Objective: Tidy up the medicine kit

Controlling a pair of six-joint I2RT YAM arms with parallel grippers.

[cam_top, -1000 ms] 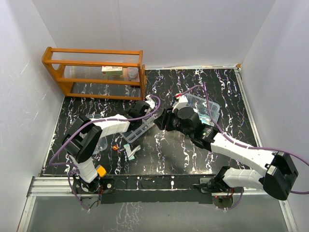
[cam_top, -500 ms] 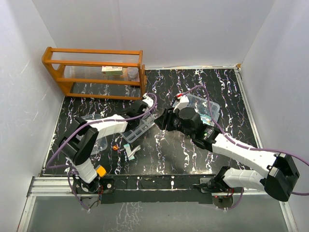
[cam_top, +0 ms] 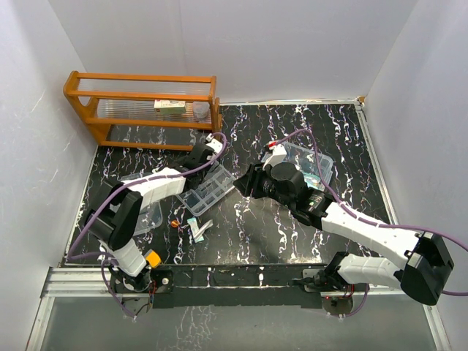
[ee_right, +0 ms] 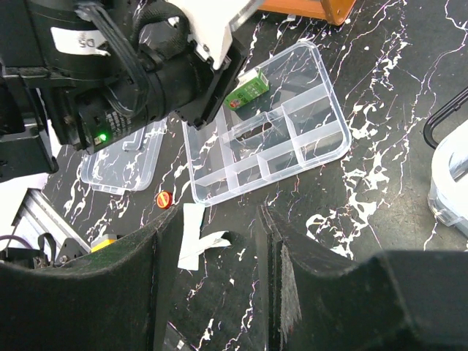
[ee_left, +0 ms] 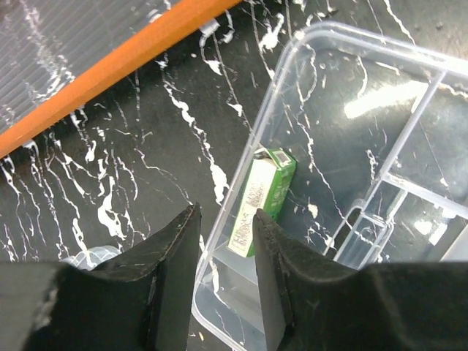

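The clear divided tray insert (cam_top: 208, 189) lies flat on the table between the arms and also shows in the right wrist view (ee_right: 292, 157). A small green box (ee_left: 265, 199) lies in its corner compartment, seen too in the right wrist view (ee_right: 246, 92). My left gripper (cam_top: 199, 157) is open and empty, its jaws (ee_left: 225, 219) standing over the tray's rim just short of the green box. My right gripper (cam_top: 243, 184) is open and empty (ee_right: 216, 227), held above the table near the tray's near edge. The clear box (cam_top: 311, 162) sits at the right. The flat lid (cam_top: 142, 212) lies at the left.
An orange wooden rack (cam_top: 146, 110) with small items on it stands at the back left, close behind the left gripper. White packets (ee_right: 191, 235) and a small red round thing (ee_right: 164, 199) lie in front of the tray. White walls close the table in.
My left gripper has moved slightly toward the rack, uncovering more of the tray. The right arm has hardly moved.
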